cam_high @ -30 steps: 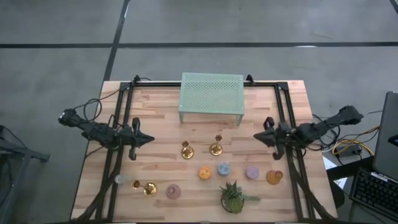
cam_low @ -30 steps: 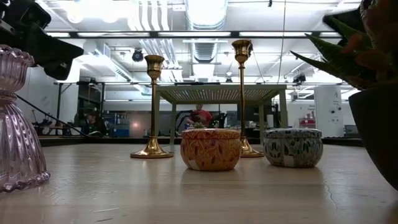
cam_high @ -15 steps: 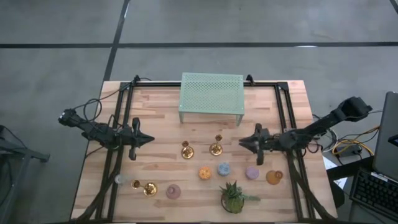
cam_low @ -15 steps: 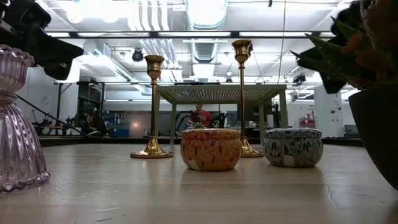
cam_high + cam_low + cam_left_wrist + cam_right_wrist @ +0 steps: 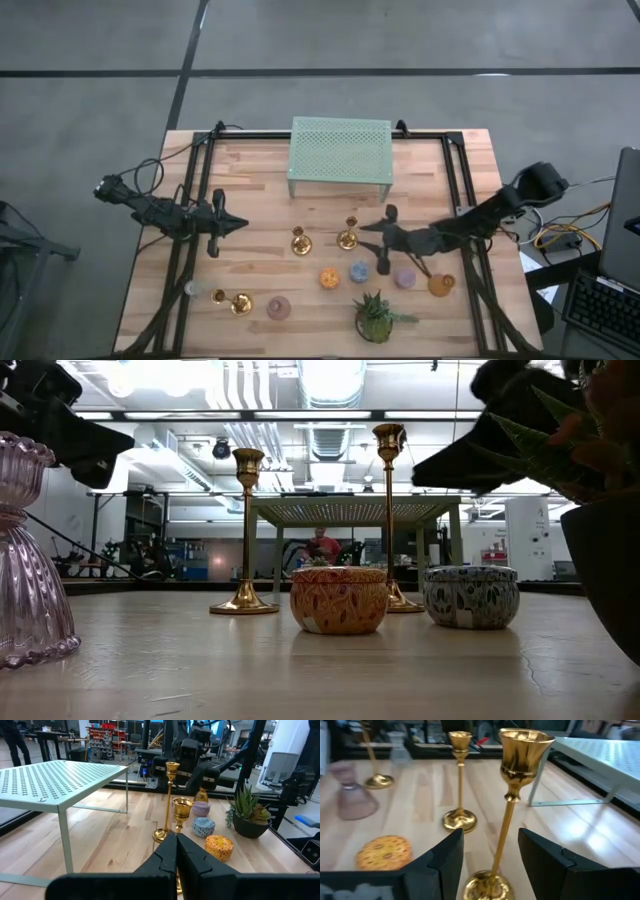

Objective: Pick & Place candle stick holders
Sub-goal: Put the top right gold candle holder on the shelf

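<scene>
The right gripper (image 5: 371, 240) reaches out over the middle of the wooden tabletop (image 5: 260, 200). Its jaws are partly open and hold nothing. In the right wrist view, a tall gold candlestick (image 5: 512, 810) stands upright right in front of the jaws, in line with the gap between them, but the jaws do not touch it. From above, this same candlestick (image 5: 348, 238) stands just beside the gripper's tips.

A second gold candlestick (image 5: 299, 241) stands upright a little to one side of the first, nearer the left arm. A third gold candlestick (image 5: 240, 302) stands well apart from those two, near the front left corner of the tabletop, beside a pink glass holder (image 5: 279, 308).

Behind the two middle candlesticks is a pale green mesh shelf (image 5: 340, 155). In front of them sit small round tins: an orange one (image 5: 329, 278), a blue one (image 5: 359, 271) and a purple one (image 5: 405, 277). A small green potted plant (image 5: 375, 315) stands near the front edge.

The left gripper (image 5: 237, 224) waits over the left side of the tabletop. Its jaws are shut tight and hold nothing.
</scene>
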Motion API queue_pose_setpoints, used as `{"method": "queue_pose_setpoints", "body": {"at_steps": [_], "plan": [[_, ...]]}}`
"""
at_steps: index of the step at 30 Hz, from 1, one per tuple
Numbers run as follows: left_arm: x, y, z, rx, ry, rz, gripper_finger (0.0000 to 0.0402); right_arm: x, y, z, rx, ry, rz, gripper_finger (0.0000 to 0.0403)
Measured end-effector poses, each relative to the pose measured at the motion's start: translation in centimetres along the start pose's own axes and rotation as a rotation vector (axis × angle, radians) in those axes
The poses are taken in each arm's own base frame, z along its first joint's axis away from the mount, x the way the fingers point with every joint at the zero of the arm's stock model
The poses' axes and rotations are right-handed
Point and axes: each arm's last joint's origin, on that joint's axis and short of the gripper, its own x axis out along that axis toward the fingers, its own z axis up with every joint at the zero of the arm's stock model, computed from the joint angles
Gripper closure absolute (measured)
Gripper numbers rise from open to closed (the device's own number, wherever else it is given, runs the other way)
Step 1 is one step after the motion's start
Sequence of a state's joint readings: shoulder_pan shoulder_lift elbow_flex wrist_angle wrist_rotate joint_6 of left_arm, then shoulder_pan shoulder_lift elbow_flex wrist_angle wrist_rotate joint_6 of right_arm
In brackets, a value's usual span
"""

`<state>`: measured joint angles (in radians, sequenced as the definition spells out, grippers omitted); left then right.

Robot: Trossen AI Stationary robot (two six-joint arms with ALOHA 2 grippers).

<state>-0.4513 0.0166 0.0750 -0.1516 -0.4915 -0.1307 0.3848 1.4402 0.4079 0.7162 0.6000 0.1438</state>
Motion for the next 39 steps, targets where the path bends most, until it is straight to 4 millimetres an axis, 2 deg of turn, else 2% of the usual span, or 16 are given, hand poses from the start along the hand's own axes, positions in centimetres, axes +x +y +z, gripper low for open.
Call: {"method": "queue_pose_setpoints", "body": {"at_steps": [7,14,21,31,36,39], "plan": [[0.0,0.0,0.0,0.000,-0.001,0.000,0.0396,2.1,0.0,0.2,0.003,-0.012,-0.048,0.0228],[0.0,0.0,0.0,-0.001,-0.001,0.000,0.0396,3.2,-0.6,0.1,0.045,-0.048,-0.082,0.0246],[0.0,0.0,0.0,-0.001,-0.001,0.000,0.0396,3.3,-0.6,0.1,0.046,-0.053,-0.082,0.0285],[0.0,0.0,0.0,-0.001,-0.001,0.000,0.0396,3.3,-0.6,0.1,0.046,-0.053,-0.069,0.0381],[0.0,0.0,0.0,-0.001,-0.001,0.000,0.0396,3.2,-0.6,0.3,0.049,-0.058,-0.068,0.0384],[0.0,0.0,0.0,-0.001,-0.001,0.000,0.0396,2.9,-0.6,1.4,0.077,-0.091,-0.040,0.0384]]}}
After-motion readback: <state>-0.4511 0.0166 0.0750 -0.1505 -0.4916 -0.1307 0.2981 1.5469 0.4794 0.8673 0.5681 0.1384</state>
